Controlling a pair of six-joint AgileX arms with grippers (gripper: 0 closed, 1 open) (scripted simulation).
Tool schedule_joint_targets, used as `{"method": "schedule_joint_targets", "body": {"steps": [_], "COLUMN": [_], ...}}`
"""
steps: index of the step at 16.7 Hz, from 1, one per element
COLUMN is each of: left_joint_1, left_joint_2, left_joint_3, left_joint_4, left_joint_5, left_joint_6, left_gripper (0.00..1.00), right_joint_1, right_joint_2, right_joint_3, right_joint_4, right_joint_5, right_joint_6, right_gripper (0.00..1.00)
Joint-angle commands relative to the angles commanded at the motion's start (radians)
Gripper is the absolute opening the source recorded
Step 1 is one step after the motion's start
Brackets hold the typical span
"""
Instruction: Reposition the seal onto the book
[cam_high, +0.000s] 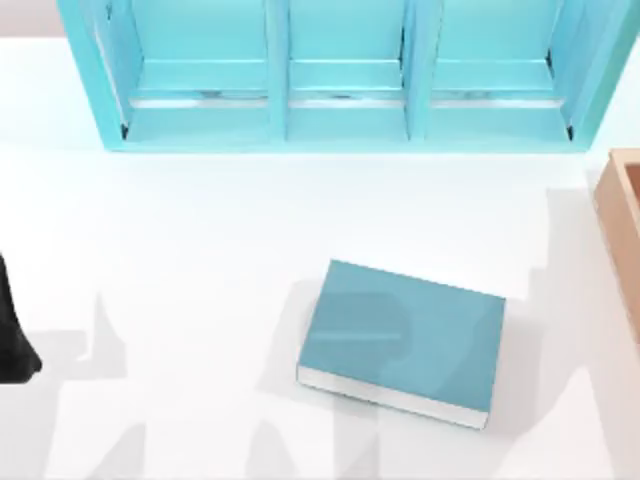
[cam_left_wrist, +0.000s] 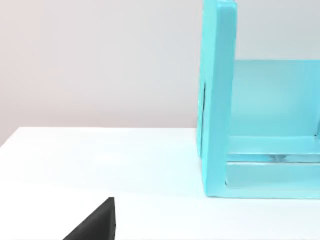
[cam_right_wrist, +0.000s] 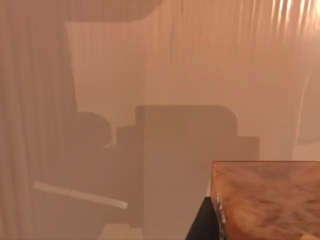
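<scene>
The seal (cam_right_wrist: 267, 200), a mottled reddish-brown block, sits close under the right wrist camera. A dark part of my right gripper (cam_right_wrist: 202, 225) lies against its side, with the tan inner surface of the wooden box behind it. The book (cam_high: 405, 335), teal with pale page edges, lies flat on the white table near the middle, slightly right. My left gripper (cam_high: 12, 340) is parked at the table's left edge, and a dark part of the left gripper (cam_left_wrist: 95, 224) also shows in the left wrist view.
A light cyan bookshelf (cam_high: 340, 75) with three compartments spans the back of the table; its side wall (cam_left_wrist: 217, 100) shows in the left wrist view. The tan wooden box (cam_high: 622, 230) stands at the right edge. Bare white table lies between book and shelf.
</scene>
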Motion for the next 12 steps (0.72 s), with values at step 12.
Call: {"method": "schedule_joint_targets", "body": {"steps": [12], "left_joint_1": [0.000], "left_joint_2": [0.000], "left_joint_3": [0.000], "left_joint_4": [0.000], "left_joint_5": [0.000], "left_joint_6": [0.000], "left_gripper": [1.00], "right_joint_1": [0.399], "right_joint_2": [-0.102], "right_joint_3": [0.397], "right_joint_4": [-0.526], "right_joint_5": [0.002], "right_joint_6": [0.402], "right_gripper": [0.00]}}
